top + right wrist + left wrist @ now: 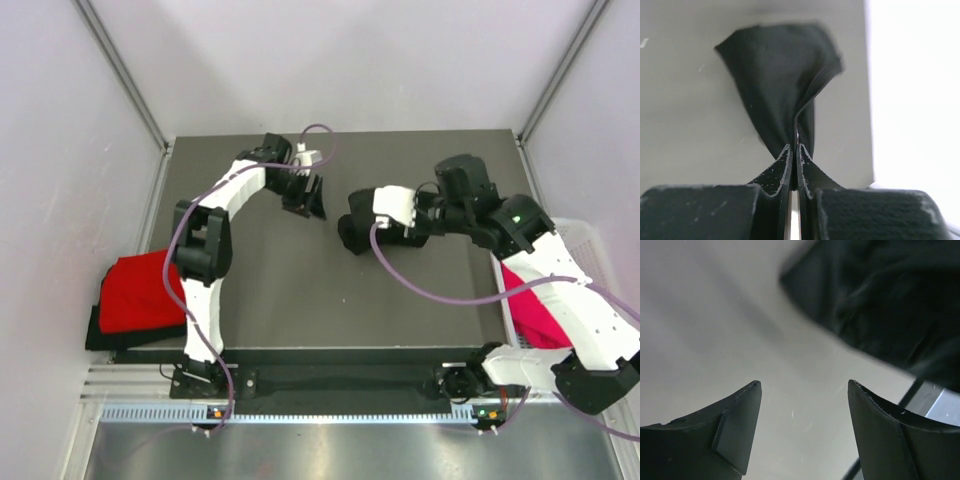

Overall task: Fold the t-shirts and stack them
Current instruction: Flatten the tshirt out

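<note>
I hold the right claw (796,148) clenched on a pinched fold of the black t-shirt (780,75), so it is bunched above the table (300,300), probably for spreading. The left claw (805,385) gapes wide, grasping nothing, near the cloth, likely waiting for another edge. The red t-shirt (140,290) lies stacked at the table's left edge.

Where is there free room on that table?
The widest bare patch of table lies in front, between the two arms. Crowded: the middle, where the right hand pinches a black shirt beside the open left hand, and the left edge, with the red shirt.
</note>
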Controlling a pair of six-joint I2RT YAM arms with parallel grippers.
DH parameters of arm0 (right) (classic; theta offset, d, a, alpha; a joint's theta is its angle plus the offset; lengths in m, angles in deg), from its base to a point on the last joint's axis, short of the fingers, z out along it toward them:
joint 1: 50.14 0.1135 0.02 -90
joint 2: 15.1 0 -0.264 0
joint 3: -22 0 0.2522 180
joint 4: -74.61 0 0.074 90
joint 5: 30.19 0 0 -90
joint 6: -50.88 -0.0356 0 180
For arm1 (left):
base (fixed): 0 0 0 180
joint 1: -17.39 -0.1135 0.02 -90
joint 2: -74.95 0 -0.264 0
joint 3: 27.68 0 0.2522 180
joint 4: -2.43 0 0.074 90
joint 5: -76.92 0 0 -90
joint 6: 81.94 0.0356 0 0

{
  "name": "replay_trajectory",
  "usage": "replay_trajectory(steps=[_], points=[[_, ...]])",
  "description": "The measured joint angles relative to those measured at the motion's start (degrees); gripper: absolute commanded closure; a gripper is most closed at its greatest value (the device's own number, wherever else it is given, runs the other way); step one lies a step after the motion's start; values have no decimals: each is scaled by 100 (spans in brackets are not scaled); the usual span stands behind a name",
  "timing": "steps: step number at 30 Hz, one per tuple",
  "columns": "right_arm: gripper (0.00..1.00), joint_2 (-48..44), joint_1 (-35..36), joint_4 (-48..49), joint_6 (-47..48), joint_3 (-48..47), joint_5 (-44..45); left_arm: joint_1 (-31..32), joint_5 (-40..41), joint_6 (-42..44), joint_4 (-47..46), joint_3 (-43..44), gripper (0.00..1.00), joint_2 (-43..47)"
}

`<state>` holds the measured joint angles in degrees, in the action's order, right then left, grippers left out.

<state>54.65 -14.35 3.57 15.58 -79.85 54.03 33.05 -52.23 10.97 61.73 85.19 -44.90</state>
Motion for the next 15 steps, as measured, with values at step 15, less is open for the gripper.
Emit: replay_trajectory(steps=[15], points=[[100, -522, -122, -713, 273, 1989, 442, 1045, 199, 87, 284, 1552, 27, -1130]])
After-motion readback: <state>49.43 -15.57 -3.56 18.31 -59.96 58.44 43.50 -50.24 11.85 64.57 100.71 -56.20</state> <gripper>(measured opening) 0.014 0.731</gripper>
